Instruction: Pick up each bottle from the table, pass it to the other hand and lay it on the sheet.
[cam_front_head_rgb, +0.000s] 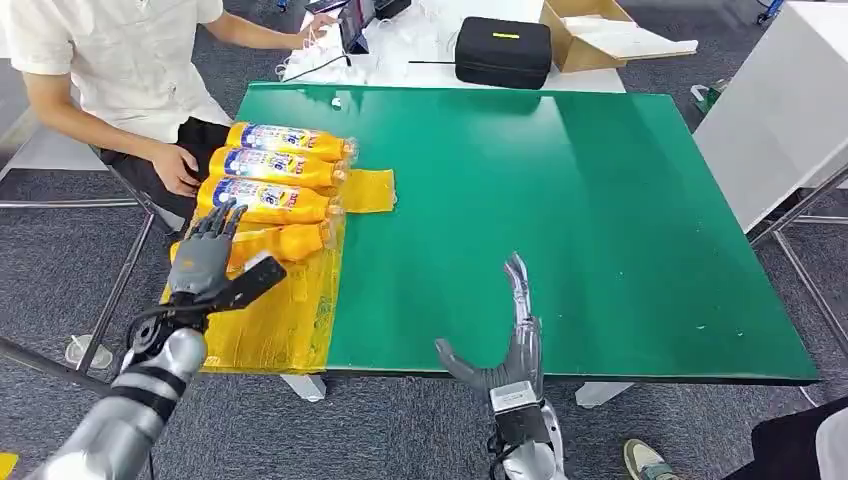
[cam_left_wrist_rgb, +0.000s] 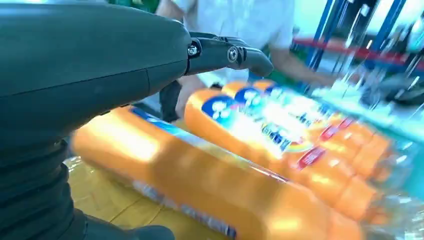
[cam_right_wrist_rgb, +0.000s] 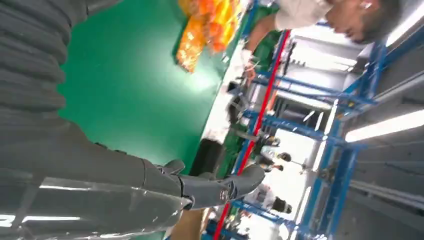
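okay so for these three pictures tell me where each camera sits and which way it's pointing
Head view: high on the robot, looking forward and down at the green table; the left robot hand and right robot hand enter from below.
Left wrist view: behind the left robot hand, close over the orange bottles on the yellow sheet.
Right wrist view: behind the right robot hand, turned, looking across the table toward a person.
Shared: all three show the bottles and the person.
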